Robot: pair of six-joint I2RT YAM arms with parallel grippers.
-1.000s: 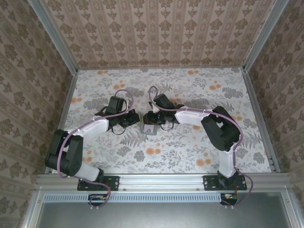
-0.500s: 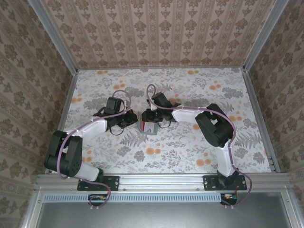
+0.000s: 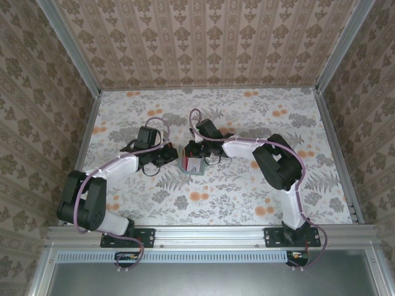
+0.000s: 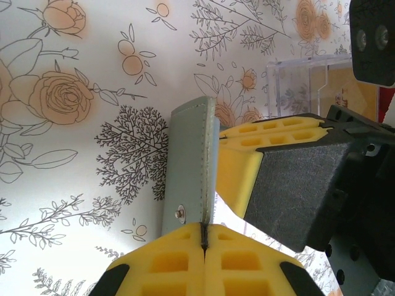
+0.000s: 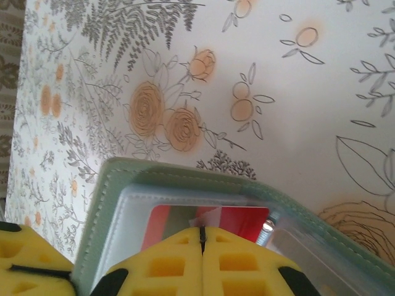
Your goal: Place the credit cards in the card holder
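left pincer [image 4: 203, 237]: pads pressed together on one edge of the card holder [image 4: 188, 166], over the counter [image 4: 74, 154].
right pincer [image 5: 202, 237]: pads shut on the near end of the red card [image 5: 237, 222], which sits partly inside the holder's clear sleeve [image 5: 133, 216].
place: mid-counter, between the two arms.
step: probably seating the card.
how: push straight along the sleeve, card flat, no twist; brace the holder against the push; let go only once it is deep.
risk: card buckling or catching on the sleeve lip.
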